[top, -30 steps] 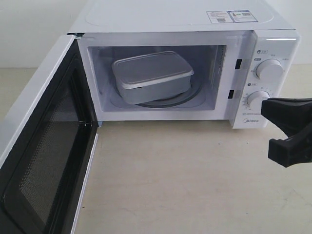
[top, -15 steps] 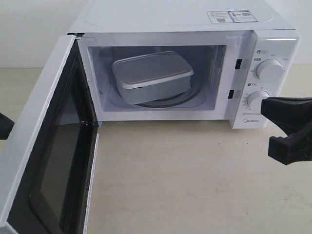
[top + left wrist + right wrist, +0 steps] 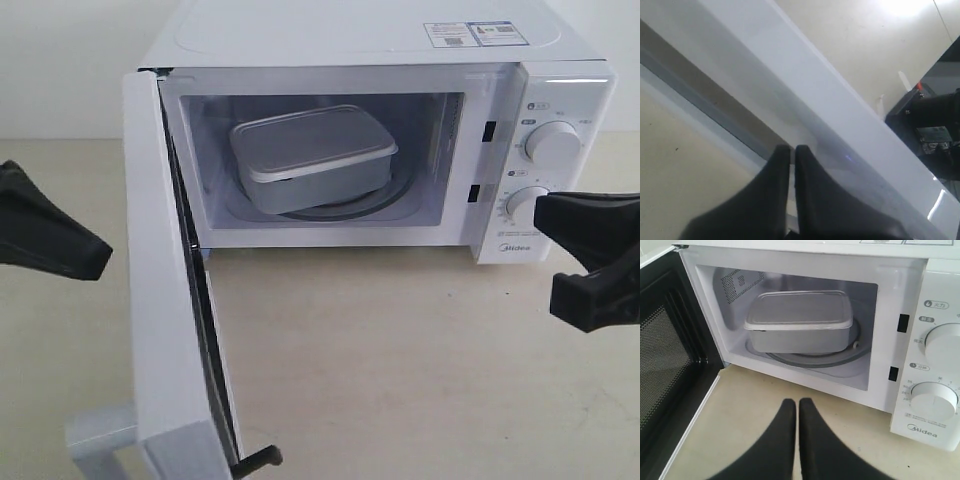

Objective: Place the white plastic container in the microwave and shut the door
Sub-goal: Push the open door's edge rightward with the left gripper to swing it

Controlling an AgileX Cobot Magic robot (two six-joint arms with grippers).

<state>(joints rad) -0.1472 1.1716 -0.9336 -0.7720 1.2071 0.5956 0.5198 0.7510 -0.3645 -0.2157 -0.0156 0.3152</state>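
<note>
The white plastic container (image 3: 312,160) sits lidded on the glass turntable inside the microwave (image 3: 380,50); the right wrist view shows the container (image 3: 799,322) there too. The door (image 3: 165,300) stands about half shut, nearly edge-on to the exterior camera, with its white handle (image 3: 95,440) low on the left. My left gripper (image 3: 100,262) is shut and empty, its fingertips (image 3: 785,150) just short of the door's outer face (image 3: 840,115). My right gripper (image 3: 590,260) is shut and empty over the table in front of the dials; its tips (image 3: 797,402) point at the cavity.
The beige table (image 3: 400,360) spreads in front of the microwave. Two round dials (image 3: 552,142) and the Midea logo are on the right panel, close behind my right gripper. The door's dark mesh inner face (image 3: 665,350) faces the cavity.
The door has swung from wide open to about half shut. My left gripper came in from the left edge, following the door's outer face. The right gripper has stayed put.
</note>
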